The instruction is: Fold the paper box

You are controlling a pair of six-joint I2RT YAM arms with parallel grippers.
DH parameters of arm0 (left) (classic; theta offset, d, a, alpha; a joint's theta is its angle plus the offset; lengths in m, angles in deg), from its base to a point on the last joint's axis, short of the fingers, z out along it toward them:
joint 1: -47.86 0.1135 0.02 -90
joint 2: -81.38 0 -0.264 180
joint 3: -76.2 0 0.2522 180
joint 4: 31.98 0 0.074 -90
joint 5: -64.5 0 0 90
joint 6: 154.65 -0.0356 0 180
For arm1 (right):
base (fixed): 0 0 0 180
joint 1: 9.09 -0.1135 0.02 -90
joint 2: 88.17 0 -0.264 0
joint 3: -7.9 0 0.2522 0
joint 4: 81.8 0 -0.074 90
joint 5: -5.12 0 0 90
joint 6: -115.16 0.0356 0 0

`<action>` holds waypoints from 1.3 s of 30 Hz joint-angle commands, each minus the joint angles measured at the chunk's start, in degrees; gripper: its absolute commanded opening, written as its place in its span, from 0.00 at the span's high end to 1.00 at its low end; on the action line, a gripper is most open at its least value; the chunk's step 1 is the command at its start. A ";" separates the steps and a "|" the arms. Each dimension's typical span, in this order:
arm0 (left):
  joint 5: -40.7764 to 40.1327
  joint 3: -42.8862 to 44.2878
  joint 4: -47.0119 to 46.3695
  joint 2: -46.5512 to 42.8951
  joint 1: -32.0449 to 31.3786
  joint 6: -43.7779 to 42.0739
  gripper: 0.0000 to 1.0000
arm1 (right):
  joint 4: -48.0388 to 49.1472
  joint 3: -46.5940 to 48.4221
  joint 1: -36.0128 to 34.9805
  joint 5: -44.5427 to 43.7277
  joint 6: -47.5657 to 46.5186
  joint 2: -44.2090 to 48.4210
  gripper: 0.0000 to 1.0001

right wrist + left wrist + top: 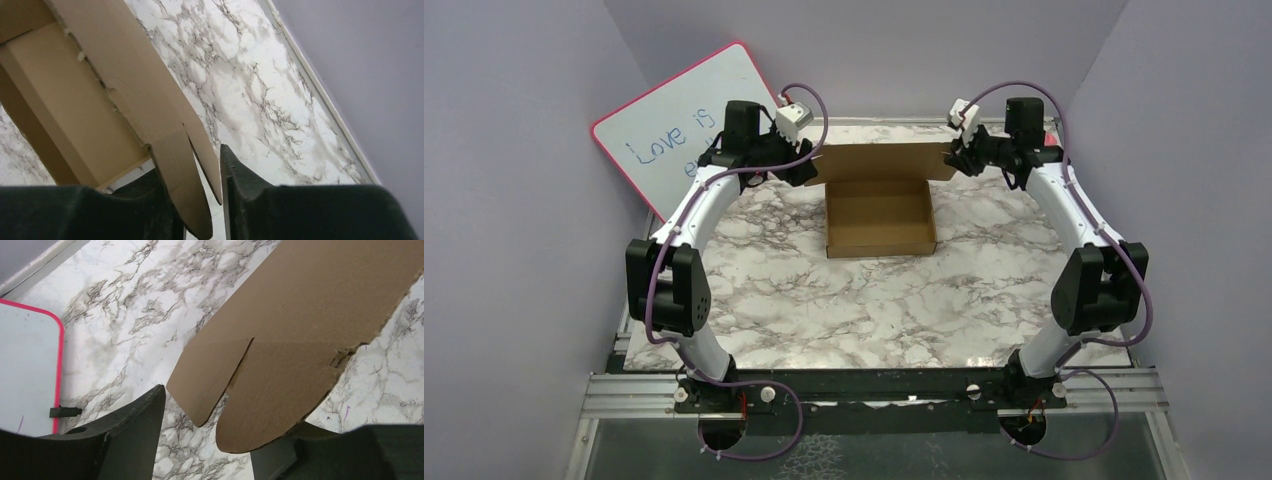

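Note:
The paper box (881, 215) is brown cardboard at the back middle of the table. Its shallow tray lies flat and its lid panel (884, 162) stands upright behind it. My left gripper (809, 170) is at the lid's left end. In the left wrist view it (232, 410) is open around two rounded flaps (280, 390). The larger flap rests on the right finger (320, 450), and the left finger (135, 435) stands apart. My right gripper (952, 160) is at the lid's right end. In the right wrist view it (192, 165) is closing on two slightly splayed flaps (175, 150).
A pink-framed whiteboard (674, 130) leans against the left wall, close to my left arm; its edge (27, 370) shows in the left wrist view. Lilac walls enclose the marble table (874, 300) on three sides. The back wall runs close to my right gripper.

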 commanded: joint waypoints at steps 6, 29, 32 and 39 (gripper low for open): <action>4.11 3.63 1.90 0.89 0.13 -0.70 0.54 | -0.84 3.73 0.38 4.13 0.79 -1.55 0.90; -4.64 3.16 1.41 0.44 -3.85 10.36 0.90 | 5.55 -2.74 -1.68 -2.54 18.75 2.04 0.99; -6.21 2.52 1.42 -0.27 -4.79 10.15 0.91 | 7.74 -5.02 -2.31 -4.16 18.93 3.75 0.99; -12.50 0.83 1.57 -3.03 -5.32 7.78 0.72 | 9.84 -8.13 -2.53 -4.05 16.12 5.68 0.99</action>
